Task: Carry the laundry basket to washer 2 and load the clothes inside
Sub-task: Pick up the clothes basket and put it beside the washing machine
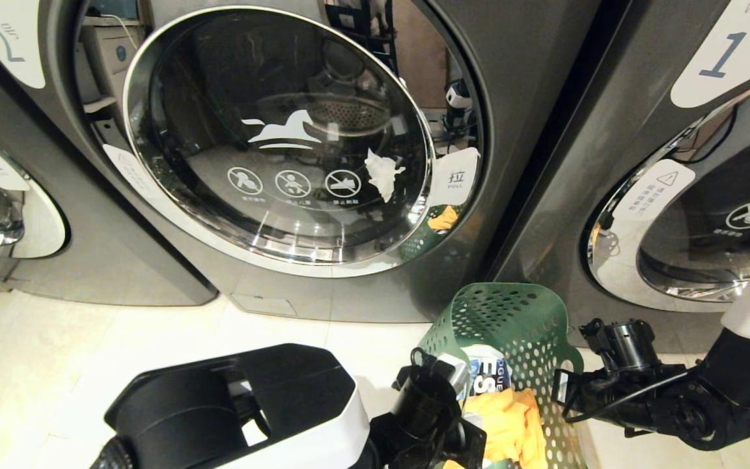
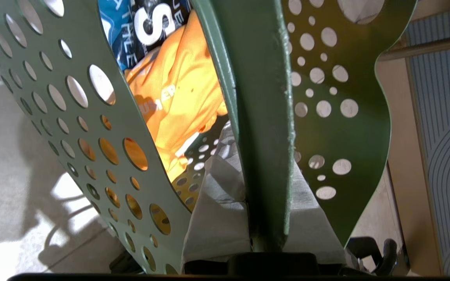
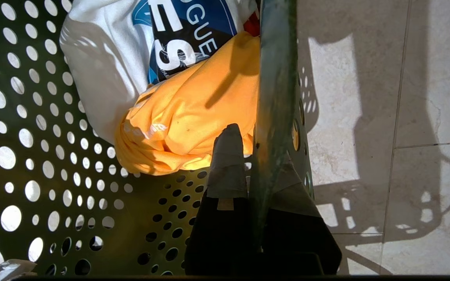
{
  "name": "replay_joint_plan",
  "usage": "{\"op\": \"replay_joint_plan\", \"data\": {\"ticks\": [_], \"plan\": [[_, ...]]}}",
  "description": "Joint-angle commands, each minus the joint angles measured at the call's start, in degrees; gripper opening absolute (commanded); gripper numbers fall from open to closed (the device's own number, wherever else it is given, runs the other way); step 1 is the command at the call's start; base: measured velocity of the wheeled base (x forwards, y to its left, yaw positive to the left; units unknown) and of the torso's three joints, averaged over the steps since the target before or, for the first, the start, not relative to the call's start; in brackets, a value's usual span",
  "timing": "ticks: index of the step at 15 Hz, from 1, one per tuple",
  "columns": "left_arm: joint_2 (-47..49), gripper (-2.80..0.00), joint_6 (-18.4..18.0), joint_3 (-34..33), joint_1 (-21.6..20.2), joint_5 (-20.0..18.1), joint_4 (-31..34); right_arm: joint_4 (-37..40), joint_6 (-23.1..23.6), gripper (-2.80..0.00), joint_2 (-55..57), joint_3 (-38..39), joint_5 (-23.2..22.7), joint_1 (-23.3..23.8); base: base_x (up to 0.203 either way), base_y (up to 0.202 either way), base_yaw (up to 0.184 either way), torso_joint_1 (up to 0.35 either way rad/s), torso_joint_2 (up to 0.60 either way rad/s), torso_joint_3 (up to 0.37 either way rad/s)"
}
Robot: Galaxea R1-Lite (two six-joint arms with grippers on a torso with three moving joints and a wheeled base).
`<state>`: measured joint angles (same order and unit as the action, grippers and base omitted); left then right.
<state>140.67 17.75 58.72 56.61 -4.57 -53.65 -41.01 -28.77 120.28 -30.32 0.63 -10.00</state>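
- The left gripper [image 2: 266, 234] is clamped on the rim of the laundry basket [image 1: 512, 326]; in the left wrist view the green rim runs straight up between its taped pads [image 2: 217, 218], with no gap on either side.
- The right gripper [image 3: 260, 187] is clamped the same way on the opposite rim, one taped finger [image 3: 227, 164] inside the wall and the other outside it.
- In the head view the left gripper [image 1: 443, 384] is on the basket's left edge and the right gripper [image 1: 567, 391] on its right edge, so the basket hangs or rests between the two arms; I cannot tell whether its base touches the tiled floor [image 1: 88, 352].
- Inside the basket lie an orange garment [image 3: 186, 121] and a white shirt with blue-and-black print [image 3: 104, 66], heaped toward one side.
- Outward from the grippers, washer 2 [image 1: 362, 286] lies ahead and to the left of the basket, its round door [image 1: 277, 130] shut, with the pull tab [image 1: 456, 177] on the door's right edge.
- The basket sits nearer the seam between washer 2 and washer 1 [image 1: 674, 195] than the door's centre.
- My judgement: the right arm is nearer the pull tab, but both are occupied; the basket must be set down and released first.
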Motion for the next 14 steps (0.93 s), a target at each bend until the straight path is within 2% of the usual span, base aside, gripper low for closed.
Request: {"op": "replay_joint_plan", "data": {"ticks": [1, 5, 6, 7, 11, 14], "plan": [[-0.6, -2.80, 0.0, -0.6, 0.1, 0.0, 1.3, -0.1, -0.1, -2.80, 0.1, 0.0, 0.1, 0.0, 0.000, 0.000, 0.000, 0.000, 0.00, 0.000], [-4.0, -2.80, 0.4, -0.1, -0.1, 0.1, 9.0, -0.1, -0.1, -2.80, 0.2, -0.2, 0.1, 0.0, 0.000, 0.000, 0.000, 0.000, 0.00, 0.000], [-4.0, -2.80, 0.4, -0.1, -0.1, 0.1, 9.0, -0.1, -0.1, -2.80, 0.2, -0.3, 0.1, 0.0, 0.000, 0.000, 0.000, 0.000, 0.00, 0.000], [-3.8, 0.00, 0.5, 0.1, -0.3, 0.1, 9.4, 0.0, -0.1, -2.80, 0.3, -0.4, 0.1, 0.0, 0.000, 0.000, 0.000, 0.000, 0.00, 0.000], [-6.7, 0.00, 1.6, 0.0, -1.6, 1.3, 9.4, 0.1, 0.0, -2.80, 0.4, -0.5, 0.1, 0.2, 0.000, 0.000, 0.000, 0.000, 0.00, 0.000], [-10.3, 0.00, 1.5, -0.9, -3.3, 6.0, 10.9, 0.2, 3.7, -2.80, 0.4, -0.8, 0.1, 3.7, 0.000, 0.000, 0.000, 0.000, 0.00, 0.000]]}}
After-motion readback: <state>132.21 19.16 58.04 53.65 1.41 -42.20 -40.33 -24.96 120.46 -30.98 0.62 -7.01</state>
